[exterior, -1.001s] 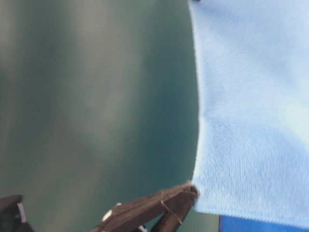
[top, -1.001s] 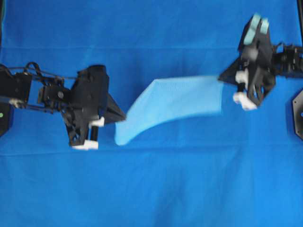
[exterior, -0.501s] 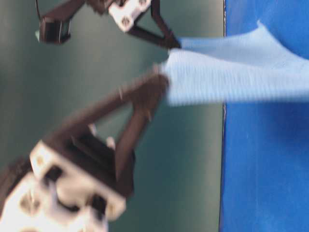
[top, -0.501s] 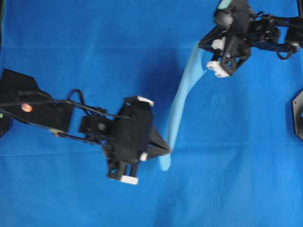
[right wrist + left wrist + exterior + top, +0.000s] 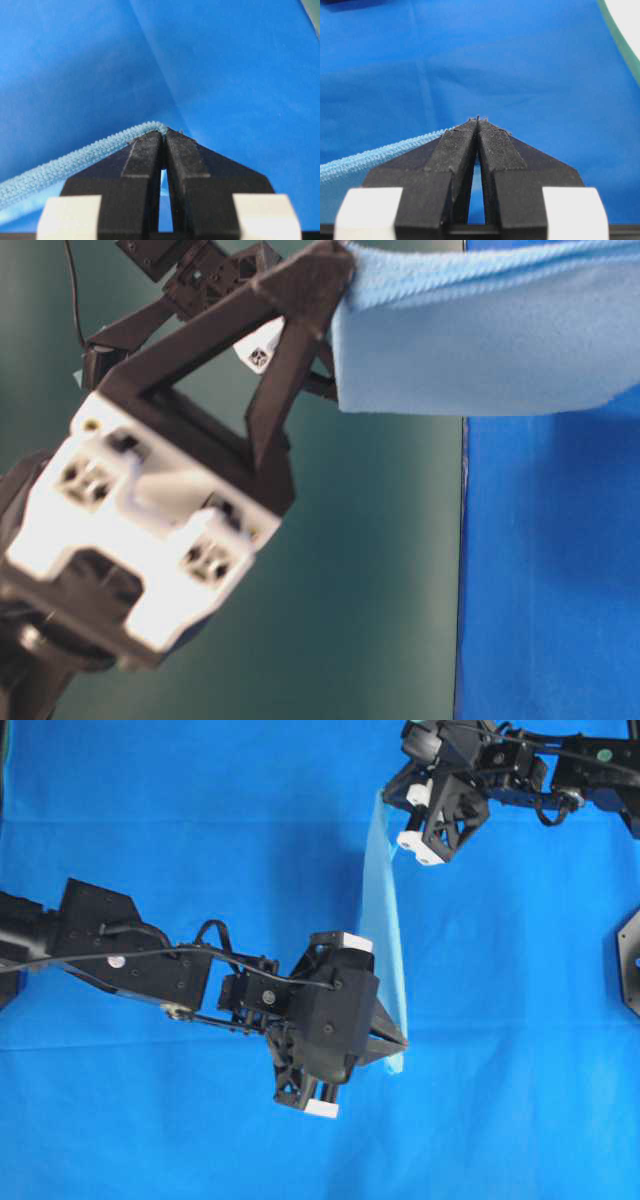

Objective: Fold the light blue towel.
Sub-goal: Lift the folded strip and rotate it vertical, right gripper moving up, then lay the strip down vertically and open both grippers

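Overhead exterior view, item one: we list the light blue towel (image 5: pixel 383 920), held off the counter (image 5: pixel 200 810) and stretched into a narrow band between two grippers. Its long axis runs nearly top to bottom of this view, leaning slightly, the upper end near the top centre-right and the lower end toward the lower middle. We see it almost edge-on, so it presents as a thin strip.

Item two: the left gripper (image 5: pixel 400 1045), jaws pressed together on the towel's lower corner. In the left wrist view we note the dark fingertips (image 5: pixel 462 145) meeting at their tips, with the stitched hem (image 5: pixel 380 157) trailing off to the left.

Item three: the right gripper (image 5: pixel 385 795), jaws likewise clamped on the upper corner. In the right wrist view the hem (image 5: pixel 75 162) leaves the closed tips and runs down to the left.

Item four: the deep blue cloth covering the counter, lying beneath the towel.

Table-level view: the towel (image 5: pixel 480 340) hangs from the left gripper's tip (image 5: pixel 335 270) and extends to the right edge.
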`<state>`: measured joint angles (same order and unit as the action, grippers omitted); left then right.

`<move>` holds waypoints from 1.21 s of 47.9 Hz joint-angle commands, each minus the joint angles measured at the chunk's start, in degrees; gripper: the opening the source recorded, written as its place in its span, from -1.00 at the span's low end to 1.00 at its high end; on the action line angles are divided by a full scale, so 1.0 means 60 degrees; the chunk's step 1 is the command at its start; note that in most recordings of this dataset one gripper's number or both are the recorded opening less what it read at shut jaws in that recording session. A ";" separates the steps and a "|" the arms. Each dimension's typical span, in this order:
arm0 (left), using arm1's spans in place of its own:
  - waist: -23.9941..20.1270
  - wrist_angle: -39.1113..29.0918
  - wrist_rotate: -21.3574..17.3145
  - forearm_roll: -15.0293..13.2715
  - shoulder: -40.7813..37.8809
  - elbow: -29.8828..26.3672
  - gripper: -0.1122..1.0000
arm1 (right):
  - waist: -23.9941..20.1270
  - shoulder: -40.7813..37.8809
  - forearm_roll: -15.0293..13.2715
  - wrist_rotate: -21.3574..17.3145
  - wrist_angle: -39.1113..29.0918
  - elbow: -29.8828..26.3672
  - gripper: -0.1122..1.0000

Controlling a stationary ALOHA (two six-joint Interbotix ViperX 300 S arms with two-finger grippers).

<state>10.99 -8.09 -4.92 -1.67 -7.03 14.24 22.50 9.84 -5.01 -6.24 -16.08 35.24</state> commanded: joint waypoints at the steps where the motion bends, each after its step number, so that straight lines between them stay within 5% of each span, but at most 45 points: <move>1: -0.0015 0.0571 -0.0044 0.0000 -0.0117 -0.0366 -0.77 | 0.0161 0.0469 -0.0029 -0.0029 0.0029 0.0146 -0.76; 20: -0.0044 0.1040 -0.1069 0.0000 -0.2314 -0.2798 -0.77 | 0.0337 0.2314 -0.0029 -0.0029 -0.0557 0.1802 -0.76; 28: -0.0088 0.1011 -0.1172 0.0000 -0.2593 -0.3149 -0.77 | 0.0337 0.2505 -0.0029 -0.0029 -0.0688 0.2021 -0.76; 38: -0.0234 0.1011 -0.0527 -0.0029 -0.2197 -0.2109 -0.77 | 0.0322 0.1406 -0.0029 0.0000 -0.0454 0.1567 -0.76; 58: -0.0103 0.2549 0.1201 -0.0044 -0.0718 0.1860 -0.77 | -0.0425 -0.1538 -0.0029 0.0146 0.0454 -0.0776 -0.76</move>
<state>10.11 4.31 1.23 -1.85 -14.50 22.85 20.83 1.49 -5.10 -5.54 -13.89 33.93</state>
